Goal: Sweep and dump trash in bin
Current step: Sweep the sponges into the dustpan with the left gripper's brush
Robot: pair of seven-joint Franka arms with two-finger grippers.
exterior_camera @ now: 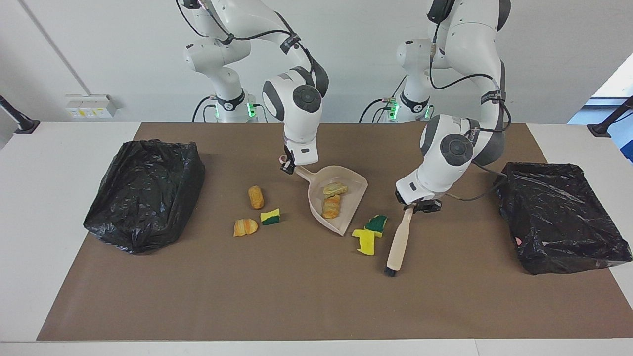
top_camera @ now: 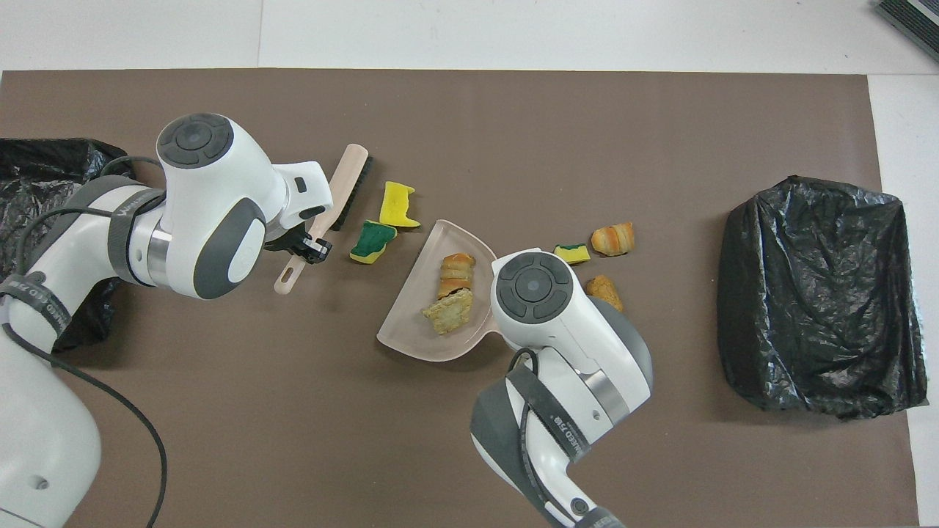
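Trash (exterior_camera: pixel 366 242): yellow-green sponge scraps, orange bread chunks, small

Two scraps (exterior_camera: pixel 332 198) lie in the dustpan (exterior_camera: pixel 352 184), with the brush (exterior_camera: pixel 399 242) beside it toward the left arm's end.

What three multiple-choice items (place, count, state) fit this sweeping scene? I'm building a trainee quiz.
1. The two sponge scraps nearest the brush lie:
A. in the dustpan
B. stacked on the brush
C. on the brown mat, between brush and dustpan

2. Bread-like scraps inside the dustpan:
A. none
B. two
C. five

3. The left gripper is:
A. shut on the brush handle
B. shut on the dustpan handle
C. open, holding nothing

Answers:
1. C: both sponge scraps lie on the mat beside the dustpan's lip.
2. B: two chunks lie in the pan.
3. A: the brush hangs slanted from the left gripper's grip.
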